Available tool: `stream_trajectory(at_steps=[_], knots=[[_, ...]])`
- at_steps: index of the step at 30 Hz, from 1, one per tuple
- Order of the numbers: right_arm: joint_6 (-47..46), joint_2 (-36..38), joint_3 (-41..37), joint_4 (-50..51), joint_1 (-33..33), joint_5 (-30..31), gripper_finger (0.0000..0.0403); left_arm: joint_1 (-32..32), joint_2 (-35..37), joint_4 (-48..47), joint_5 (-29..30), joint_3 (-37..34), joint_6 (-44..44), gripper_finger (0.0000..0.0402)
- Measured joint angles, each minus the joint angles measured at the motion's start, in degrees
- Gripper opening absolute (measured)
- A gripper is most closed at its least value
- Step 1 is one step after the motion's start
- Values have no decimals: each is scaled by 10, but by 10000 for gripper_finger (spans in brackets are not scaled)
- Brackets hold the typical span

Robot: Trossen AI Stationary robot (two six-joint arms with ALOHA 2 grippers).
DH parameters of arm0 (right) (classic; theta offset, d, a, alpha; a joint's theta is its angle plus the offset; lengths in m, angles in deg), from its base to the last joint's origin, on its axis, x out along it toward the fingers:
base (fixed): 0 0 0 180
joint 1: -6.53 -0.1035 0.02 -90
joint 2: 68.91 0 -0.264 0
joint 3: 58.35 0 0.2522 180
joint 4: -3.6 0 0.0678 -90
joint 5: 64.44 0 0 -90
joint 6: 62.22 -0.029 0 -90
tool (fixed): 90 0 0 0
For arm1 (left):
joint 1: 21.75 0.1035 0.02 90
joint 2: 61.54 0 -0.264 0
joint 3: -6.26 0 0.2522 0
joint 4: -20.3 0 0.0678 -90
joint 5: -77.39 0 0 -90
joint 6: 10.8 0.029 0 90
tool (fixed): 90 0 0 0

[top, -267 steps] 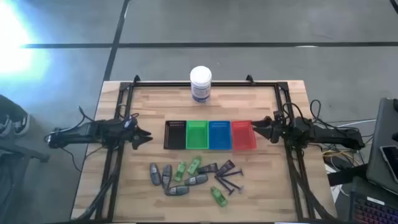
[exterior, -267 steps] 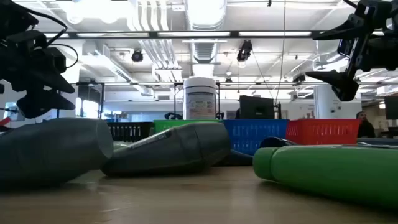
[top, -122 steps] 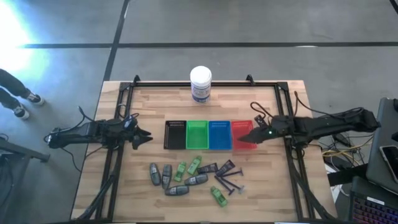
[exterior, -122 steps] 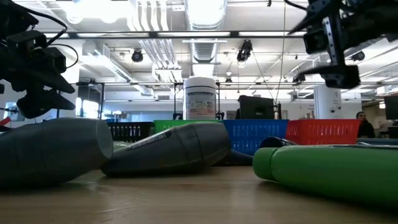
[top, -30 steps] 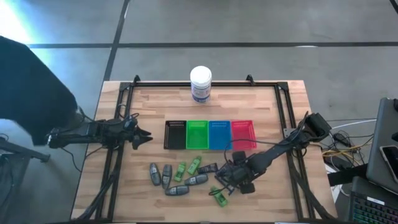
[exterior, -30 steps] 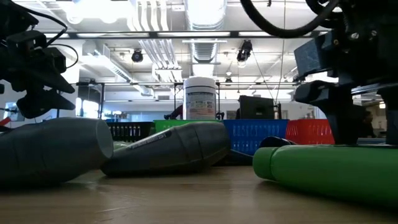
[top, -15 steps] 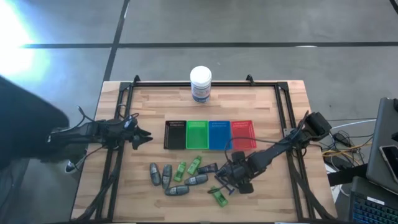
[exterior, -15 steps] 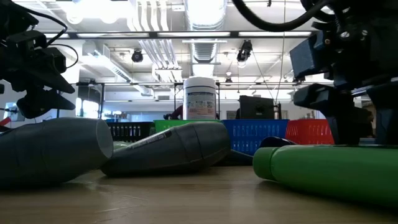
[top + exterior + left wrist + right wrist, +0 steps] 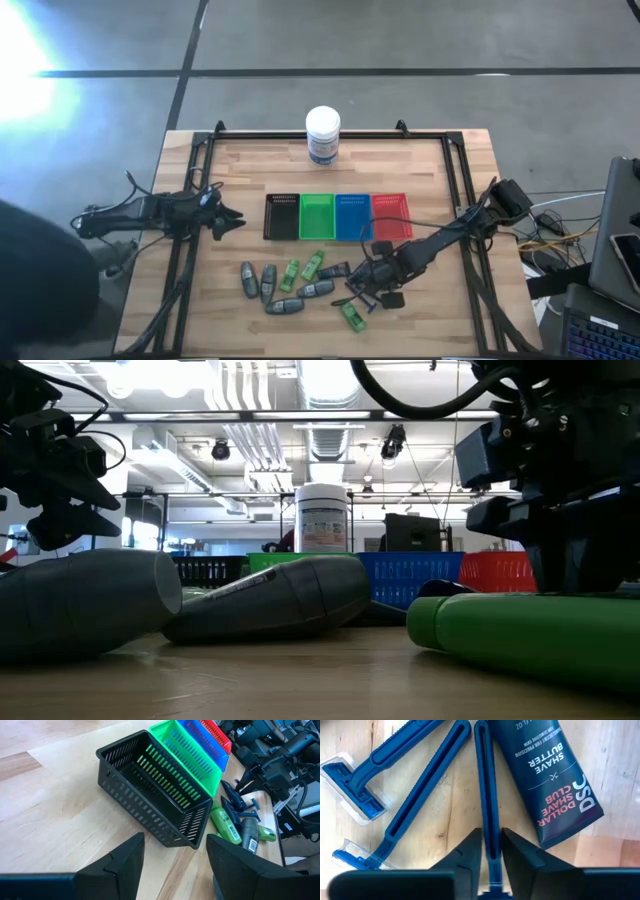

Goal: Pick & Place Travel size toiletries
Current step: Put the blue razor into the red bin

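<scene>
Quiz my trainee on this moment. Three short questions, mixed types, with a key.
1. True or false: the left gripper waits beside the black bin.
2. The right gripper is down over: A) a green bottle, B) a blue razor, C) the white jar.
3. Fill in: after the black bin come the green bin, the blue bin, then the ____ bin.
Key: 1 true; 2 B; 3 red.

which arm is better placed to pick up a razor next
The right: its gripper is already down over the razors, fingers either side of one blue razor handle. The left gripper waits beside the black bin.
</scene>
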Motion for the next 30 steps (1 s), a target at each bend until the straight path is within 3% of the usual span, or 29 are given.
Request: stream_trajectory(at_steps=[6, 16, 20, 26, 30], knots=[[-7, 0, 2, 8, 0, -8, 22, 0, 0, 0, 0, 0, 0, 218], [-127, 65, 8, 49, -11, -40, 24, 0, 0, 0, 0, 0, 0, 218], [-247, 132, -9, 53, -25, 31, 24, 0, 0, 0, 0, 0, 0, 218], [-512, 239, -72, 51, -23, 140, 24, 0, 0, 0, 0, 0, 0, 218], [-650, 297, -110, 48, -11, 178, 27, 0, 0, 0, 0, 0, 0, 218]])
